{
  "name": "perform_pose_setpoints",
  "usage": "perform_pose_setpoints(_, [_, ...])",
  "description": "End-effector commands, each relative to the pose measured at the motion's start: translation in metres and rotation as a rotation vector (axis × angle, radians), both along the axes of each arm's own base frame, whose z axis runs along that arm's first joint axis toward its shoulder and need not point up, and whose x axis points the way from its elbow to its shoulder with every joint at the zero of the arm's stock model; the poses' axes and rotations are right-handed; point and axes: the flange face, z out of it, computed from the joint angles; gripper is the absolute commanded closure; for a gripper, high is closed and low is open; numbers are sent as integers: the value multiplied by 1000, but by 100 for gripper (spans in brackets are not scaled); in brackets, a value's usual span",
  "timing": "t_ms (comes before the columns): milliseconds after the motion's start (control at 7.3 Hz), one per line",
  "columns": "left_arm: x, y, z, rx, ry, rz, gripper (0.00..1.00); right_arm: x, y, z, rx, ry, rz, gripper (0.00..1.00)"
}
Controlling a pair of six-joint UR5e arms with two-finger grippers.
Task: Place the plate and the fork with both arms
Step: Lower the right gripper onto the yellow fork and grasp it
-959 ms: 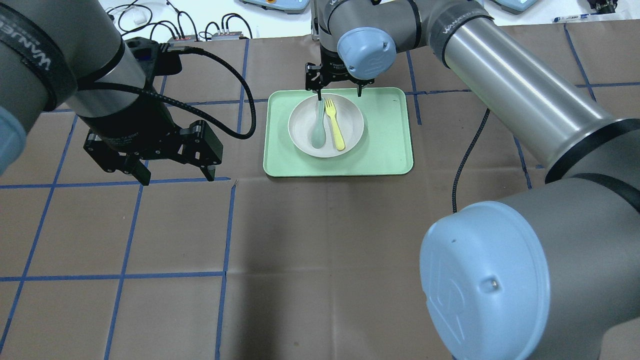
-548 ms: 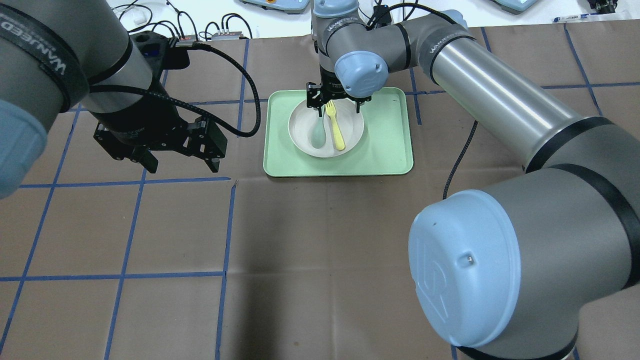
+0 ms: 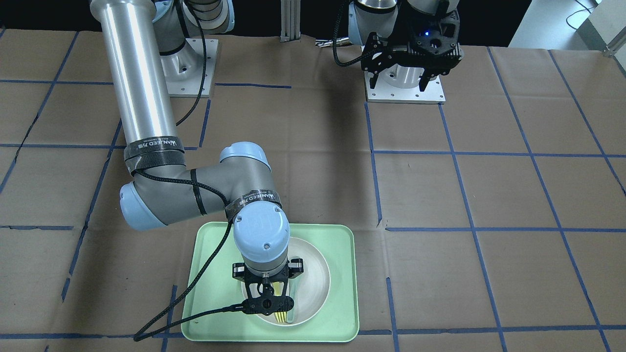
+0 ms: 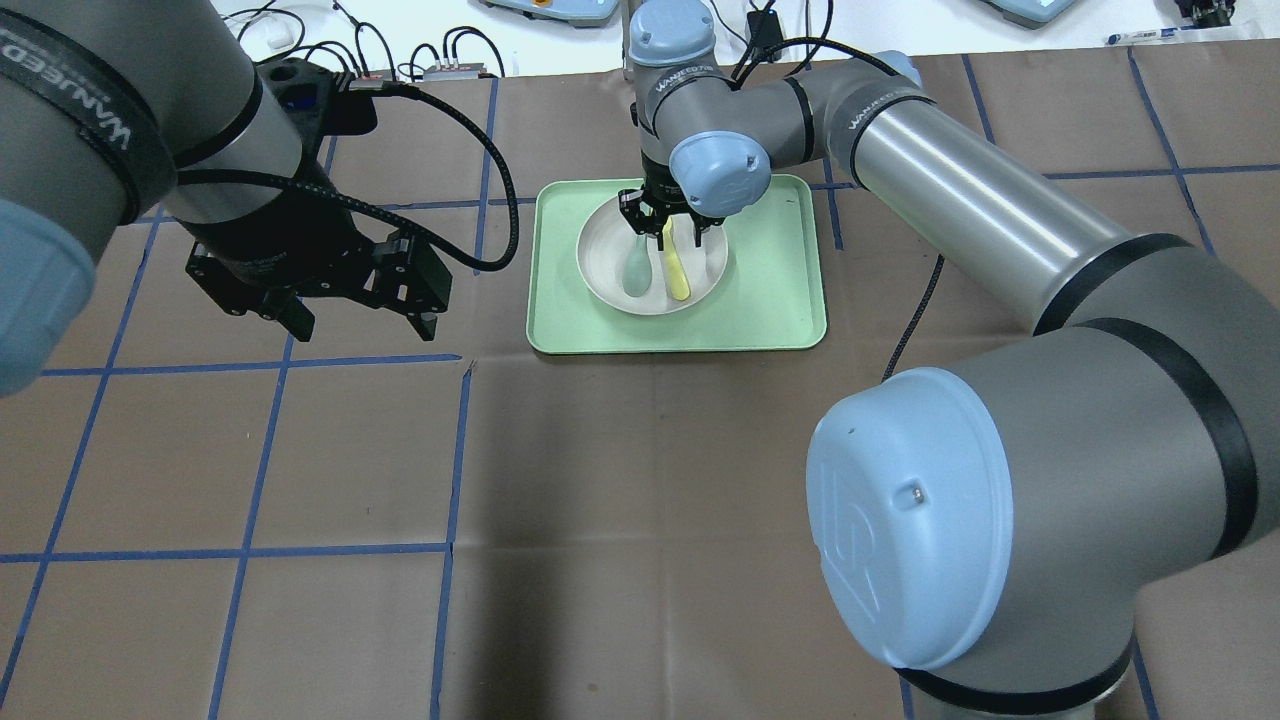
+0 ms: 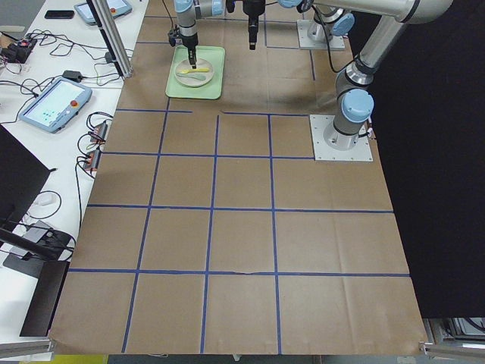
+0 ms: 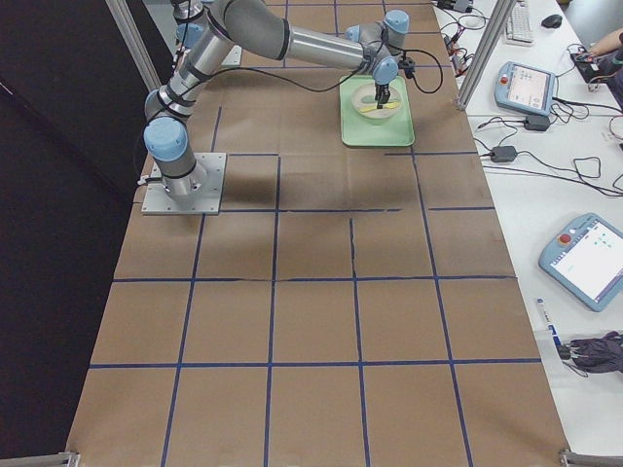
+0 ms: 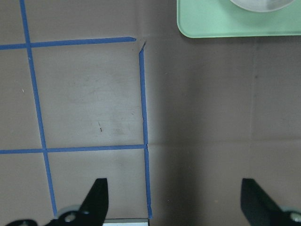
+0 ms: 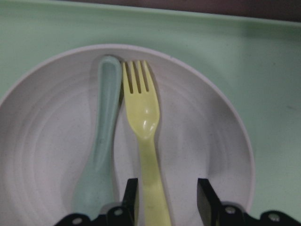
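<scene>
On the table [image 4: 600, 500], mint-green tray [image 4: 780, 300] bearing the plate [image 4: 600, 272]. Left tool [image 7: 174, 193] wide open over the table beside the tray, gripping nothing. Right tool [image 8: 167, 193] down inside the plate, parted astride the handle of the fork [image 8: 143, 117], not yet closed. Fork lying just beside a teal spoon [image 8: 101, 141].

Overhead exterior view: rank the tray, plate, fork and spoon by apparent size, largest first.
1. tray
2. plate
3. fork and spoon: about alike, both partly hidden under the right gripper, so unranked.
</scene>
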Motion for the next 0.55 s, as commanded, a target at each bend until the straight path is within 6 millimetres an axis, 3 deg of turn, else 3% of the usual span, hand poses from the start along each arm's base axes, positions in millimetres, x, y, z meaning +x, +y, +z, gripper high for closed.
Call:
perform_pose_setpoints(0, [0,0,0,0,2,2,0,0,0,-10,14,3,0,48])
perform_pose_setpoints(411, [0,0,2,-3,5,0,0,2,1,-20,29,2,2,47])
